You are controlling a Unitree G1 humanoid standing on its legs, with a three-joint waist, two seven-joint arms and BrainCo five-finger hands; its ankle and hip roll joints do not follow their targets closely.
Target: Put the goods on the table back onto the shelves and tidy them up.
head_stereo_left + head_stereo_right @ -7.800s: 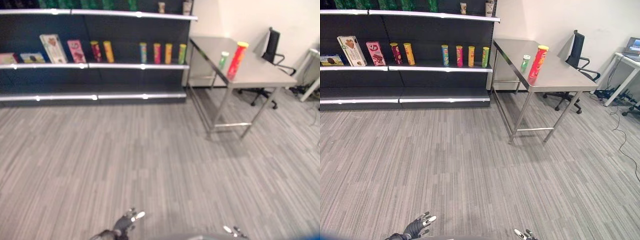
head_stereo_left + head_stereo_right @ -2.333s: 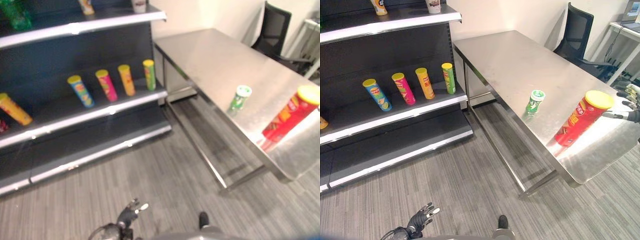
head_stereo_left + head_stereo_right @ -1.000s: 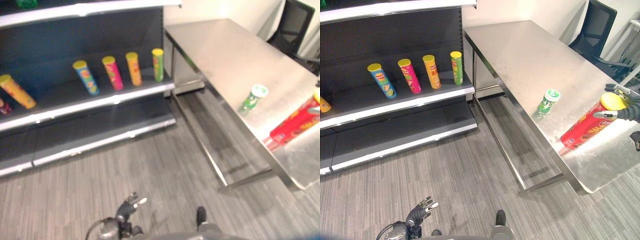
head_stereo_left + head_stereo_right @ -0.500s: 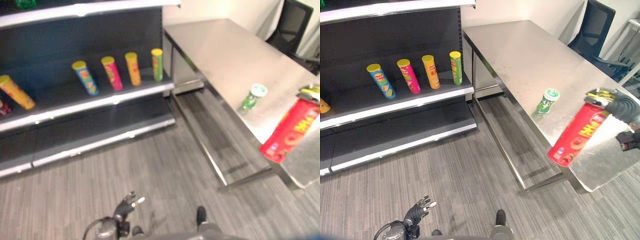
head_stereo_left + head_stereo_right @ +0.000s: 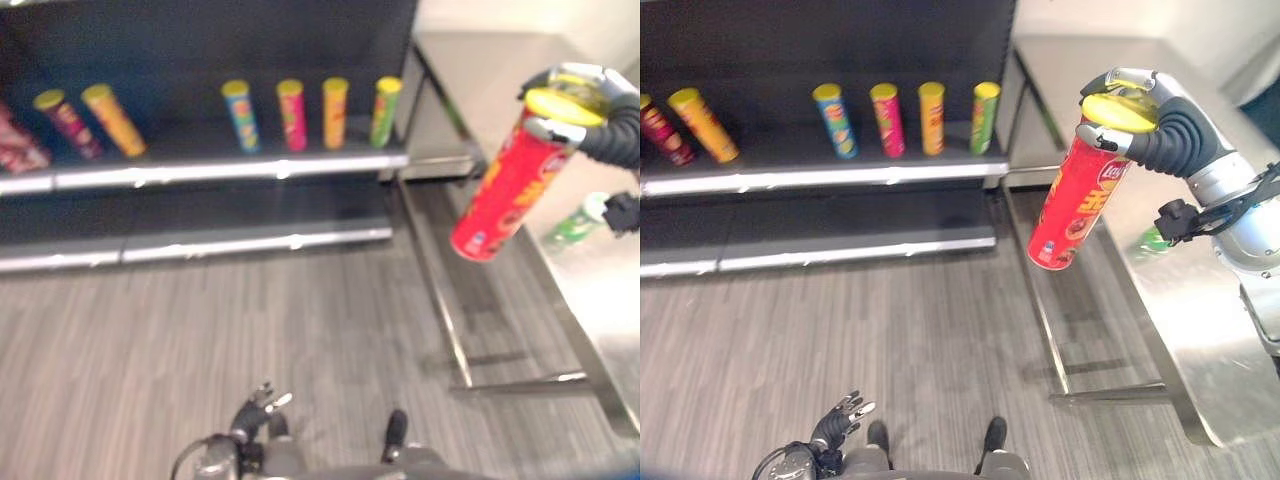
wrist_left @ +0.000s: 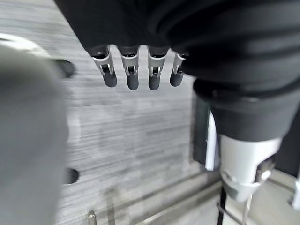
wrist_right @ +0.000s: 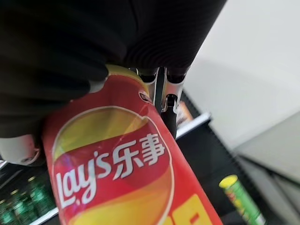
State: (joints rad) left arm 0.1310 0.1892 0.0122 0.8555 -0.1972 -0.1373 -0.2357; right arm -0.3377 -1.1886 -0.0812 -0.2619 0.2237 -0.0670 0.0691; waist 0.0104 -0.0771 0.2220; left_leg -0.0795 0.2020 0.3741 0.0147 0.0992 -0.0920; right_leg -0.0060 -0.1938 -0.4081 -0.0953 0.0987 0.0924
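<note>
I'm seeing my right hand point(image 5: 1145, 115) curling around the yellow-lidded top of the red chip can point(image 5: 1077, 196), which is hanging in the air tilted, lid uppermost, base slanting down toward the shelves point(image 5: 820, 175).

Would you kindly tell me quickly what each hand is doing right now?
Left hand: open, fingers relaxed, holding nothing, low above the floor.
Right hand: closed around the top of the red chip can, held in the air.

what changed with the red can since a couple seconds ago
The right hand closed on the red can near its yellow lid and lifted it off the table; it now hangs tilted in the air, off the table's shelf-side edge. The small green can stayed on the table, and the left hand stayed low and open.
</note>
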